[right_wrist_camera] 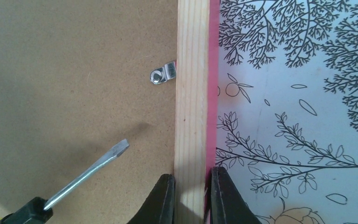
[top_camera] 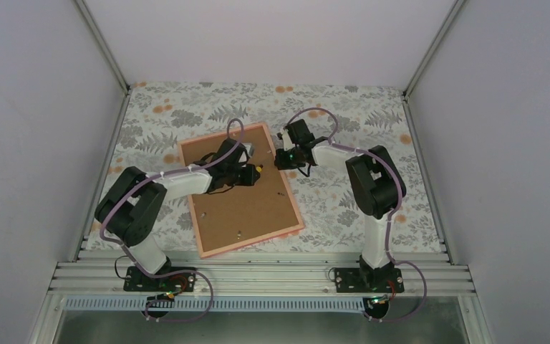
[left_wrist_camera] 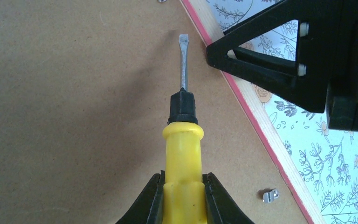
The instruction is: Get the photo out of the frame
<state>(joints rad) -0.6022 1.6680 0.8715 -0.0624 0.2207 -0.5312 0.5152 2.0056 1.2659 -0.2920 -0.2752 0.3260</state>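
Over floral tablecloth [top_camera: 358, 115] (grey walls [top_camera: 258, 36]), left gripper [left_wrist_camera: 184, 189] pinches screwdriver [left_wrist_camera: 182, 149], right gripper [right_wrist_camera: 192, 189] pinches frame [right_wrist_camera: 191, 93].

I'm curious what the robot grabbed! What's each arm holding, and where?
The left tool holds the screwdriver by its yellow handle; the right tool pinches the frame at its edge.

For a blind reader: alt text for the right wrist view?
The right claw grips the edge of the pink frame, back up on a floral tablecloth. A flathead screwdriver angles toward a metal clip on the backing board.
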